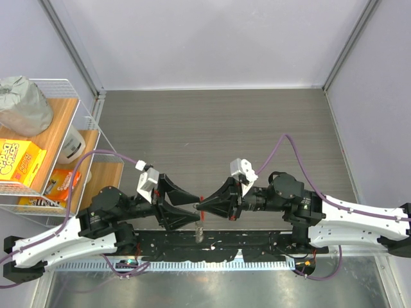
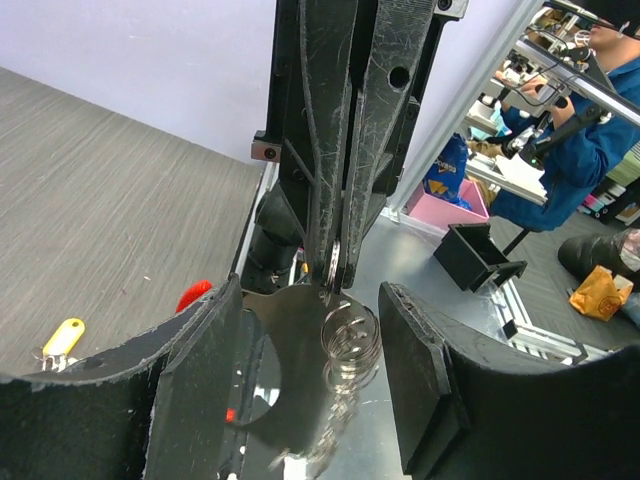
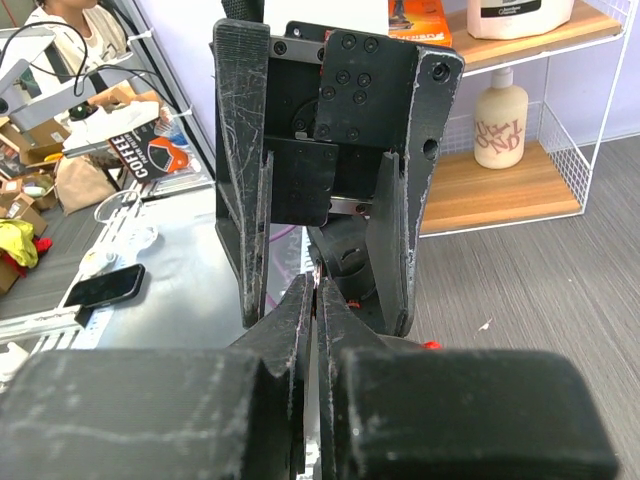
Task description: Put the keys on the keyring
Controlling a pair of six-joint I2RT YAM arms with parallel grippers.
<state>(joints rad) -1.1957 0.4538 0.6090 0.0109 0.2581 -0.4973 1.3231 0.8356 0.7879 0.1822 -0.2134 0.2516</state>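
Note:
The keyring (image 2: 350, 342), a bunch of thin silvery rings and links, hangs from my right gripper (image 2: 337, 280), which reaches in from the side and is shut on its top ring. My left gripper (image 2: 310, 335) is open, one finger on each side of the hanging rings without touching them. A red plastic piece (image 2: 193, 294) shows behind the left finger. The yellow-headed key (image 2: 62, 338) lies on the grey table at far left. From above, both grippers (image 1: 191, 206) (image 1: 204, 205) meet tip to tip near the table's front edge, the keyring (image 1: 200, 232) dangling below. In the right wrist view the right gripper (image 3: 316, 288) is pressed shut.
A white wire shelf (image 1: 87, 122) stands at the left with boxes, a grey bag and a white bottle (image 1: 72, 144). A black rail (image 1: 212, 247) runs along the near edge under the grippers. Grey walls enclose the table.

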